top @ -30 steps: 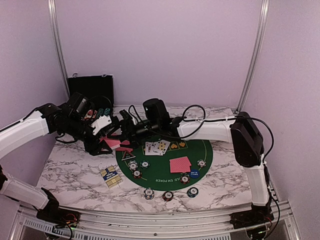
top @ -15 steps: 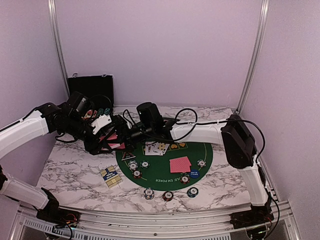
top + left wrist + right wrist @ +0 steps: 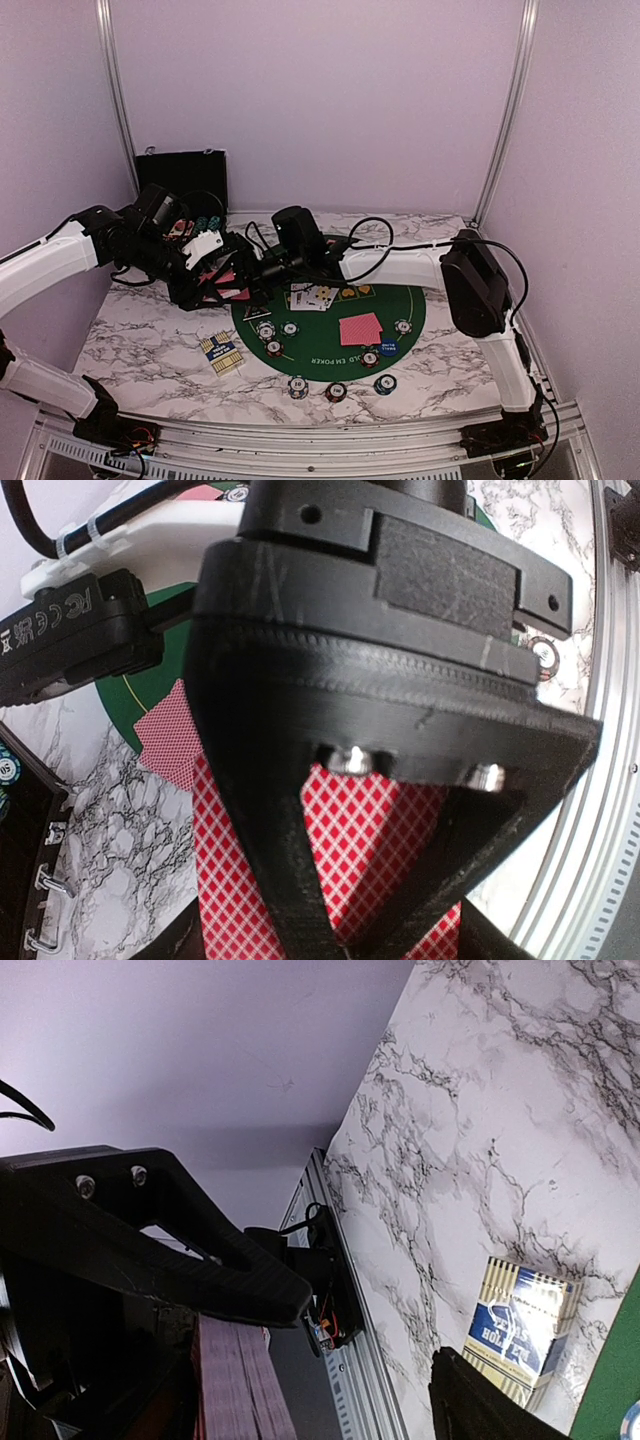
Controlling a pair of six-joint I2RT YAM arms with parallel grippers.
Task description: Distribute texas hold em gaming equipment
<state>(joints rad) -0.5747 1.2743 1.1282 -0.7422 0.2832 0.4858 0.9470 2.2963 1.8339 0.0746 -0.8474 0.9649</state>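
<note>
Left jaws clamping one deck, three chips by mat

Lilac walls, marble tabletop, metal posts

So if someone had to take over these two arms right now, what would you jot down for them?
Left gripper: shut on the red-backed deck, held up by the left edge of the green mat.
Right gripper: open, reaching in at the deck, no grip that the views show.
Done: face-up cards and a face-down pile lie on the mat, with chips around them; three chips sit on the marble table in front.
Left: probably more dealing from the deck; a few chips show at the black case.
</note>
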